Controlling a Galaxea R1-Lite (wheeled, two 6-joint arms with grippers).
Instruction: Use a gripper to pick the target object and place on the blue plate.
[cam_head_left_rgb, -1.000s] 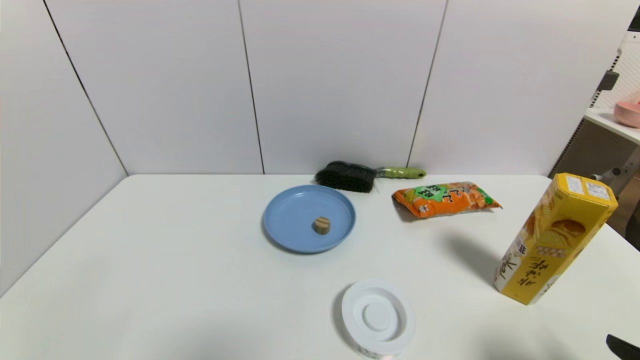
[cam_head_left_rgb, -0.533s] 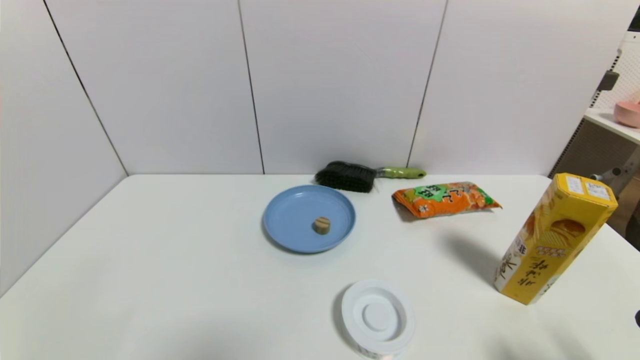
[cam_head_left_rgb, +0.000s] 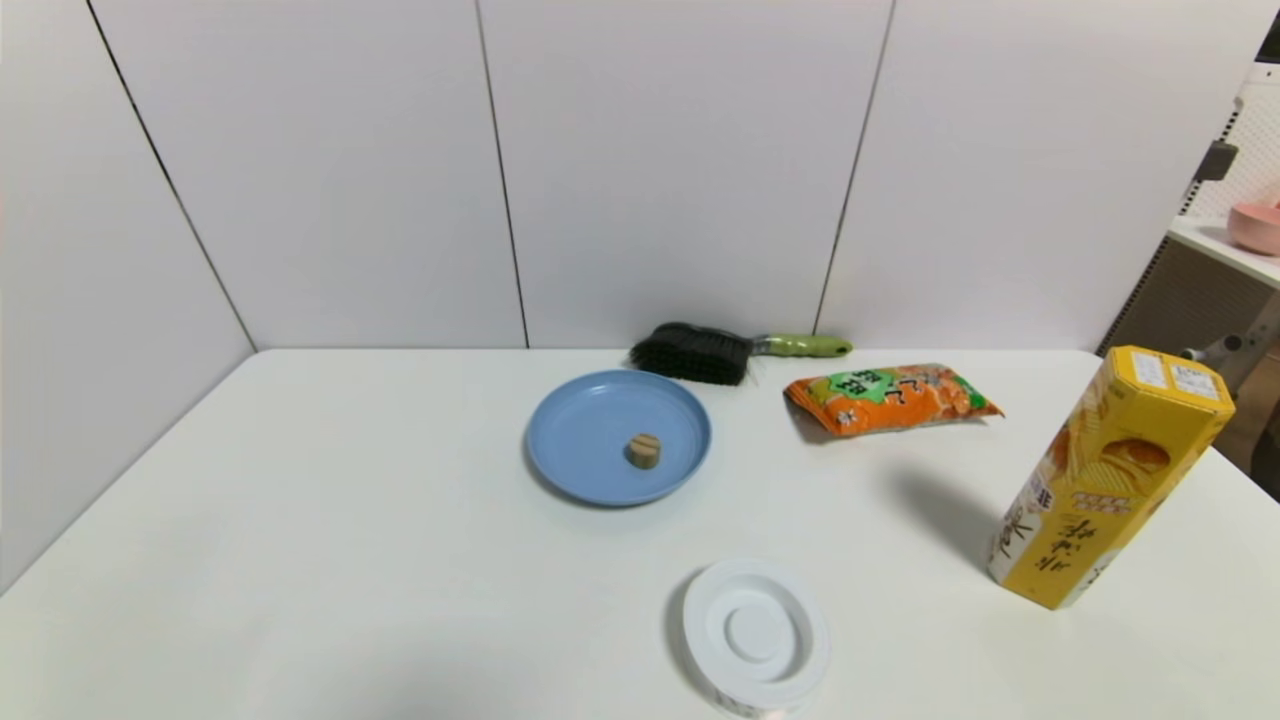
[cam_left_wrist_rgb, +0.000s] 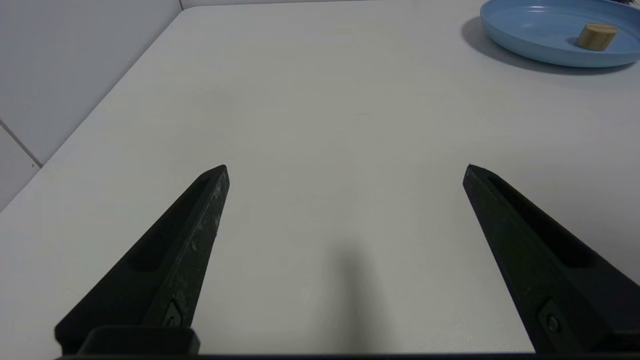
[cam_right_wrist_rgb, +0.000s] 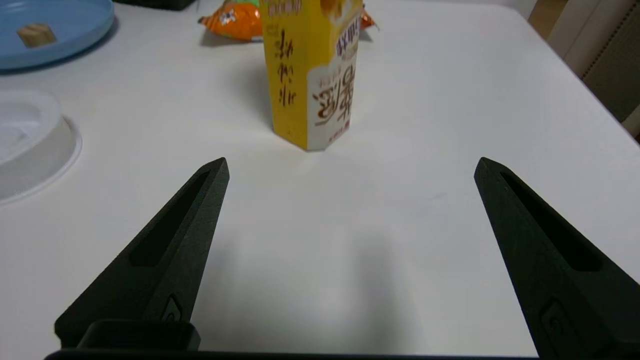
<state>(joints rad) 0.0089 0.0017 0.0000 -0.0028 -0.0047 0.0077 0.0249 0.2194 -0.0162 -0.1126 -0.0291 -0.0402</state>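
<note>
Both claws spread wide and empty; target object already sits on the blue plate.

Left claw (cam_left_wrist_rgb: 345, 170) and right claw (cam_right_wrist_rgb: 350, 165) hover low over the desk (cam_head_left_rgb: 350, 560), well short of the plate. Target object (cam_head_left_rgb: 643, 451), a short stubby tan piece with no clear long axis, lies ahead inside the blue plate (cam_head_left_rgb: 580, 440), seemingly nearer the left claw. Count: one plate, one target, one yellow box (cam_head_left_rgb: 1105, 480), one white container (cam_head_left_rgb: 756, 637), one snack bag (cam_head_left_rgb: 888, 397), one brush (cam_head_left_rgb: 730, 351).
</note>
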